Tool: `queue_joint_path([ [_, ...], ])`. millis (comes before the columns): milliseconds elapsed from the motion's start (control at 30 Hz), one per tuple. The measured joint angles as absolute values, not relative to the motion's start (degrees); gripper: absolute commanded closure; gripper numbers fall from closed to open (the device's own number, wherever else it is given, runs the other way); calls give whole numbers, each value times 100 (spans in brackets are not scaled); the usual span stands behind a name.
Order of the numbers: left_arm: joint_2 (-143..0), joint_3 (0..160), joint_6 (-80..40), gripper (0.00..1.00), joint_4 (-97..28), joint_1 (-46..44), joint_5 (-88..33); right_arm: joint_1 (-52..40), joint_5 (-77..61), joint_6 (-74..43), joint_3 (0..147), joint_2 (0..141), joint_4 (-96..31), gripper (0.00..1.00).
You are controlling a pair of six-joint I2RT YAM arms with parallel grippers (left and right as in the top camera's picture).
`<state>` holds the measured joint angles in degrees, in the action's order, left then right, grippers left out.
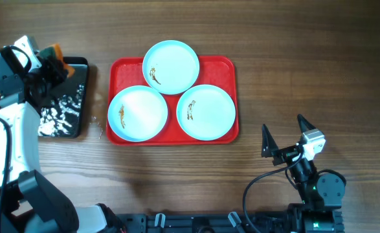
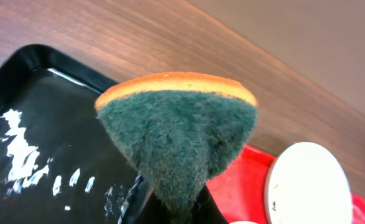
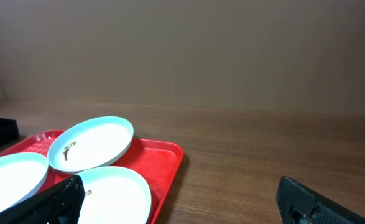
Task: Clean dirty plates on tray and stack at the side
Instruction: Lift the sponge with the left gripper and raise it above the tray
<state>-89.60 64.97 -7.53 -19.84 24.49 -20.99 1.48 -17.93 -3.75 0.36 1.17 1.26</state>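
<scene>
Since the plates (image 1: 177, 65) are smeared, a scouring sponge (image 2: 176, 134) is clamped in the left gripper (image 1: 50, 65); the right gripper (image 1: 284, 128) is held wide open, empty.

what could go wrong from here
The sponge is pinched by one narrow end in the left gripper, so it may twist or slip when pressed. The top plate seems to touch the left plate and right plate, so scrubbing could knock it against them. Nothing steadies the red tray; the right gripper is away.
</scene>
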Motion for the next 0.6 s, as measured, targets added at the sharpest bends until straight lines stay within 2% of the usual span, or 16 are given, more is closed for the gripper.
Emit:
queue_joint_path([
  [167,-9671,6296,-746,96,-1929,2797,-1682,148,-1793,-375,36,117,128,0],
  [267,-9828,6270,-733,96,-1785,3218,-2174,148,-1793,-375,36,117,128,0],
  [333,-9828,6270,-731,96,-1708,3551,-2947,148,-1793,-375,36,117,126,0],
  [600,-9828,6270,-731,96,-1710,3629,-3614,148,-1793,-373,36,117,126,0],
])
